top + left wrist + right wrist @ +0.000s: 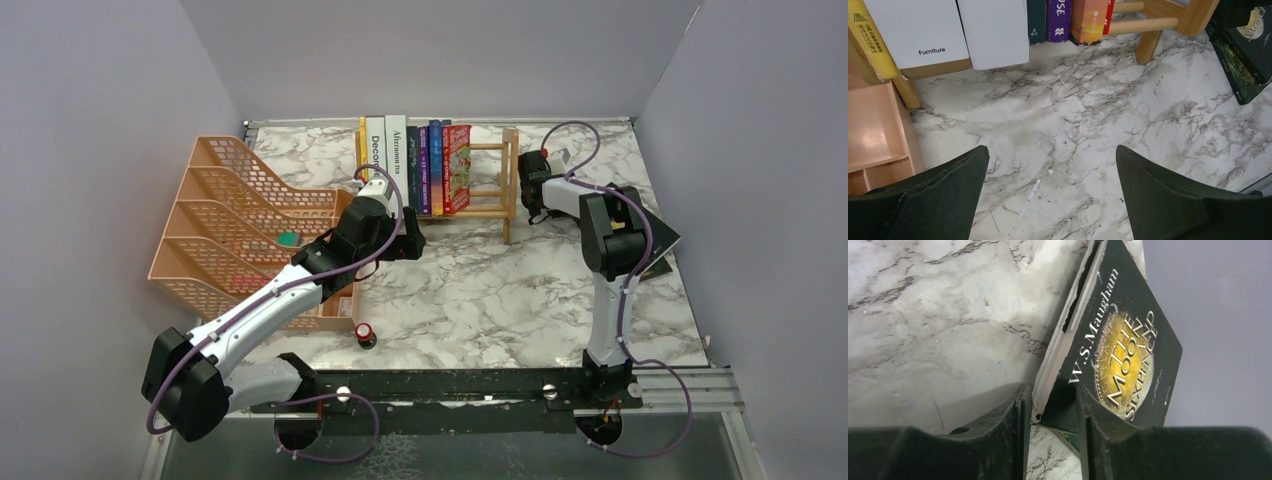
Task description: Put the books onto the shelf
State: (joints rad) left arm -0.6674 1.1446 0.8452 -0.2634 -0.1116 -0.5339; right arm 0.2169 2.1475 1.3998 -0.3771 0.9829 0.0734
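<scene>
We note the right gripper (1050,420) clamped on a corner of the dark green book (1118,355), held tilted just right of the shelf (508,180), whose free slot lies leftward; the left gripper (1050,190) hangs released.

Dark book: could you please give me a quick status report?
Left gripper open, empty. Right gripper clamped on corner of dark book. Shelf gap beside red book unblocked.

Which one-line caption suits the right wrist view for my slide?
Right gripper pinches the corner of a dark green paperback book with a gold moon over the white marble table.
</scene>
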